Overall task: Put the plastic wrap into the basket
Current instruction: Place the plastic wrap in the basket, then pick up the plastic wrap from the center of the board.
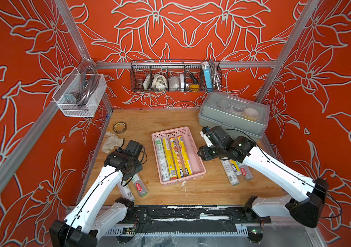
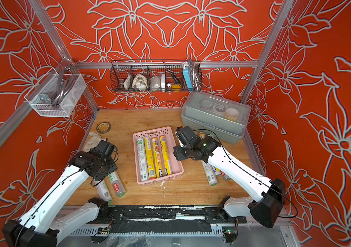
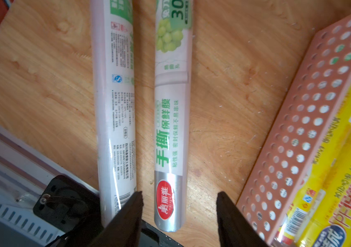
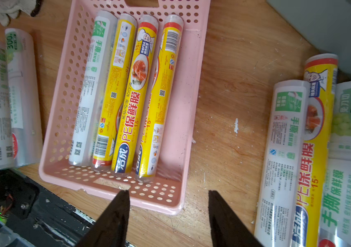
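Top views both show the wooden table (image 1: 144,122) walled in on three sides by red patterned panels, with its front edge meeting a black rail. A grey lidded box (image 1: 234,111) fills the far right corner.

The pink basket (image 1: 199,159) sits mid-table, slightly skewed, with bare wood on all four sides. Four rolls of plastic wrap (image 1: 174,158) lie lengthwise in it, touching side by side: one white-green and three yellow, packed against its left wall. The strip of floor along its right wall is bare.

Three more rolls (image 1: 232,175) lie on the table to the right of the basket, partly under the right arm. In the right wrist view they touch along their lengths, and the yellow one's far end comes close to the grey box. A wide band of bare wood separates them from the basket.

Two white-green rolls (image 1: 140,187) lie near the front left corner, partly under the left arm. The left wrist view shows a narrow gap between them, and bare wood between the grape-printed roll (image 3: 170,128) and the basket wall.

The left gripper (image 3: 178,193) hangs over that grape roll's end with its fingers spread wider than the roll, holding nothing. The right gripper (image 4: 168,191) hangs beside the basket's right side, fingers apart and empty.

A work glove (image 1: 111,142) and a brown tape ring (image 1: 120,127) sit by the left edge.
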Robot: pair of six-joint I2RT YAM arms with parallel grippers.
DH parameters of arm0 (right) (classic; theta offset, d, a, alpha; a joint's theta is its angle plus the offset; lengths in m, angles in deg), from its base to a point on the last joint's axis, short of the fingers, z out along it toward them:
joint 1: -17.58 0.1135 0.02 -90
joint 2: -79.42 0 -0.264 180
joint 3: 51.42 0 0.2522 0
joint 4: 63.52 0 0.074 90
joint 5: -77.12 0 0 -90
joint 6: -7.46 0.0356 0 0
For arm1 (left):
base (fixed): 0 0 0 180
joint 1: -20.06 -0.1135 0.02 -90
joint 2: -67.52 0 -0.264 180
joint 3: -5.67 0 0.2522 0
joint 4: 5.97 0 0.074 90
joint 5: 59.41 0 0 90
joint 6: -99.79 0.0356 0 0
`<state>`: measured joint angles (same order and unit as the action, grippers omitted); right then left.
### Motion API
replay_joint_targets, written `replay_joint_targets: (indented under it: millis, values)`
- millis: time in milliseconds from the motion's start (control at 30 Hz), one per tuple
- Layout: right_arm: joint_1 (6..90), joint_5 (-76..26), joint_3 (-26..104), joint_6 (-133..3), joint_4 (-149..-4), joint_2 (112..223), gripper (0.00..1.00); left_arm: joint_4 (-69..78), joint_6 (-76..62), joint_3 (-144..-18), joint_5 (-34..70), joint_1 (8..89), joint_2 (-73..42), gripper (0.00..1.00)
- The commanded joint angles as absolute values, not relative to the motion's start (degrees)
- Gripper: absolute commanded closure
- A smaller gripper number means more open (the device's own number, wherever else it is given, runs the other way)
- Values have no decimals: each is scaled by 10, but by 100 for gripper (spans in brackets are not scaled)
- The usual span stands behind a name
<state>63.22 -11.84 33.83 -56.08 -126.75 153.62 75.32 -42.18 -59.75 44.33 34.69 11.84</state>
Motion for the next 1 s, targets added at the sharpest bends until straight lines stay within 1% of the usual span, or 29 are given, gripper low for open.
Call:
replay_joint_targets:
  millis: [0,33,267,400,533,833,967]
  values:
    - [626,-94,315,-575,-1273,1531,39,766,-448,-578,460,338,113,30]
    - [625,-98,314,-575,-1274,1531,39,761,-448,-574,459,337,113,28]
    - [622,-116,309,-572,-1265,1532,39,695,-466,-529,435,335,73,28]
    - [620,-115,307,-573,-1271,1529,39,644,-467,-497,410,333,52,26]
    - [618,-115,306,-574,-1273,1523,39,600,-458,-472,409,326,34,19]
    - [615,-120,301,-573,-1270,1527,39,525,-429,-440,382,309,-14,18]
    - [616,-121,300,-573,-1269,1530,39,509,-424,-438,388,308,-28,18]
